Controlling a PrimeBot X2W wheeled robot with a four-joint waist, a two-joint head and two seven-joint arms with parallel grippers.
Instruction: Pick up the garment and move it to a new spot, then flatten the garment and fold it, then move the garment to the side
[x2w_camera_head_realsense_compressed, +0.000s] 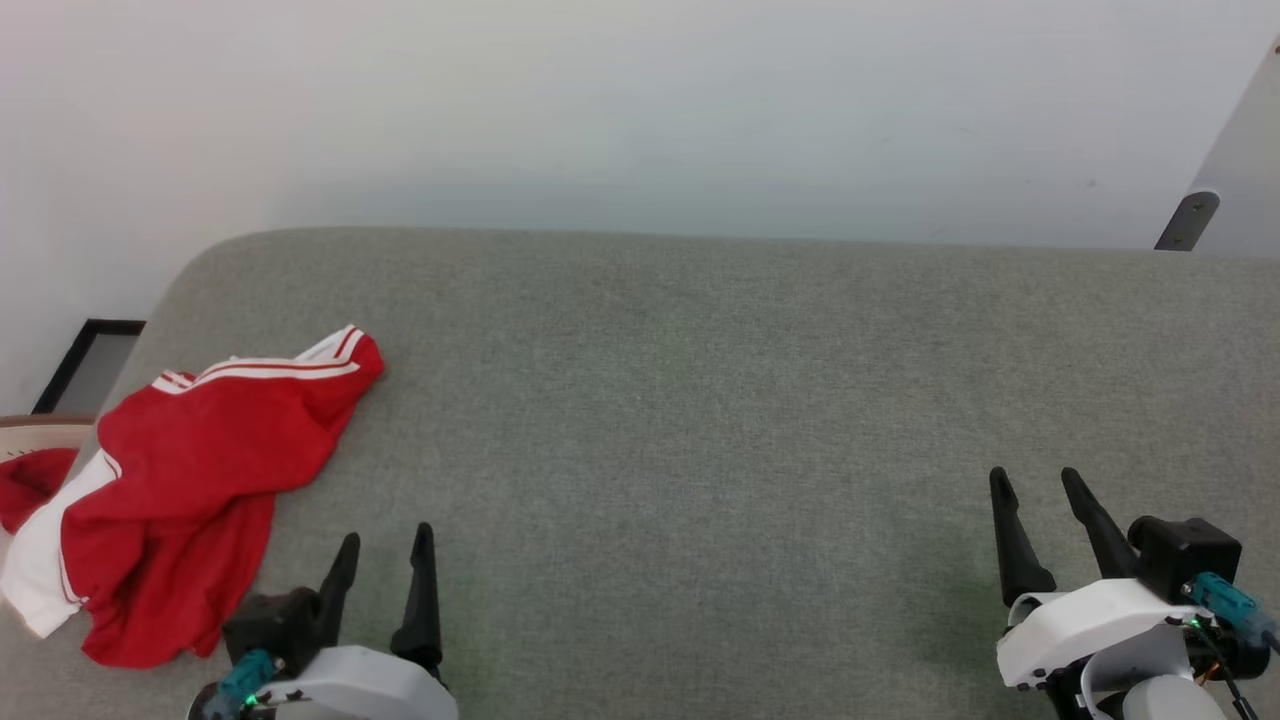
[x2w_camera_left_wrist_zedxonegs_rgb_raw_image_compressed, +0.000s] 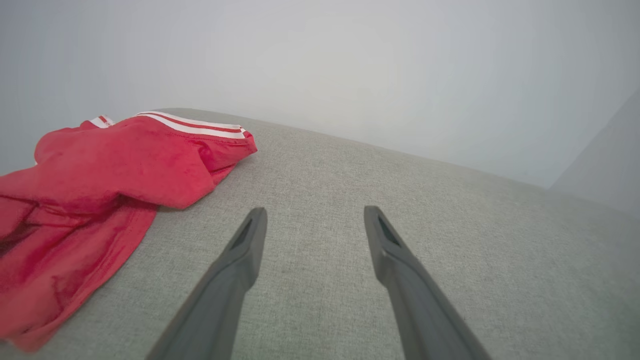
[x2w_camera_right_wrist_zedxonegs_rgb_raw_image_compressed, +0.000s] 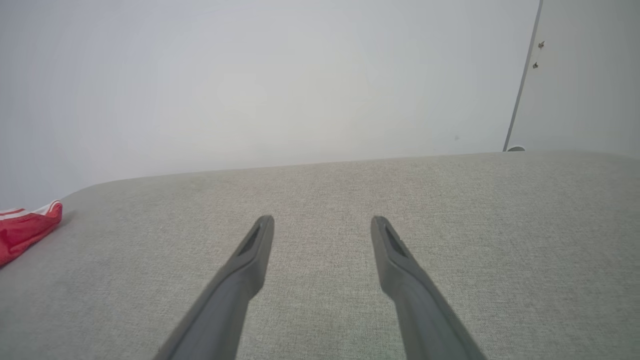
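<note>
- Left end effector (x2w_camera_head_realsense_compressed: 387, 535) (x2w_camera_left_wrist_zedxonegs_rgb_raw_image_compressed: 315, 210): fingers spread wide, nothing between them; they point forward and lie low over the grey fabric worktop (x2w_camera_head_realsense_compressed: 700, 400).
- Right end effector (x2w_camera_head_realsense_compressed: 1033, 473) (x2w_camera_right_wrist_zedxonegs_rgb_raw_image_compressed: 322, 219): fingers likewise wide and empty, level over the bare worktop, well apart from the left one.
- Garment (x2w_camera_head_realsense_compressed: 190, 480) (x2w_camera_left_wrist_zedxonegs_rgb_raw_image_compressed: 100, 175) (x2w_camera_right_wrist_zedxonegs_rgb_raw_image_compressed: 25, 227): red with white stripe trim, crumpled, just left of the left end effector and not touching it; far left of the right one.
</note>
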